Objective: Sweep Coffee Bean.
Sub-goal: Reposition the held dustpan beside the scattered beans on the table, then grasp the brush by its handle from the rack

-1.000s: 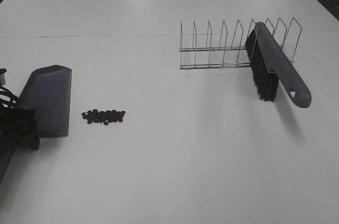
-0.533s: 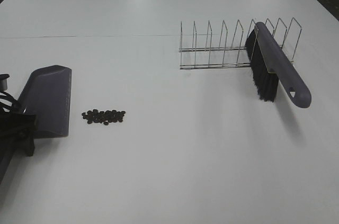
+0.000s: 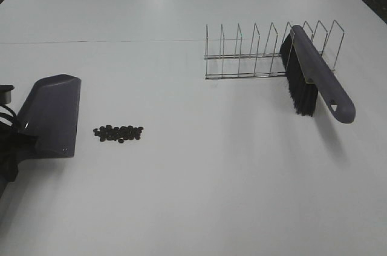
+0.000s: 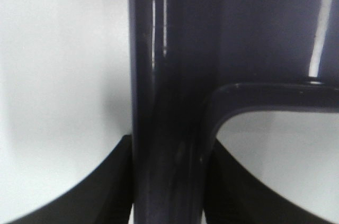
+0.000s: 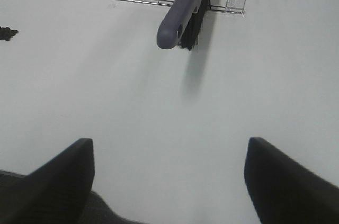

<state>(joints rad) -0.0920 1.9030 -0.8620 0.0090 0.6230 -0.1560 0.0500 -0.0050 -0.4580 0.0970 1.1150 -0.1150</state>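
Backward since a second ago slips my left gripper (image 4: 169, 181), clamped on the dustpan (image 3: 53, 114), right gripper (image 5: 169, 181) spread empty; the coffee bean (image 3: 118, 133) looks light, loose, rolling, so I'd take the brush (image 3: 326, 89) handle instead.

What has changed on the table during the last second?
The left gripper drew back toward the high view's left edge, and the dustpan it holds turned slightly. Beans, brush and rack stayed put.
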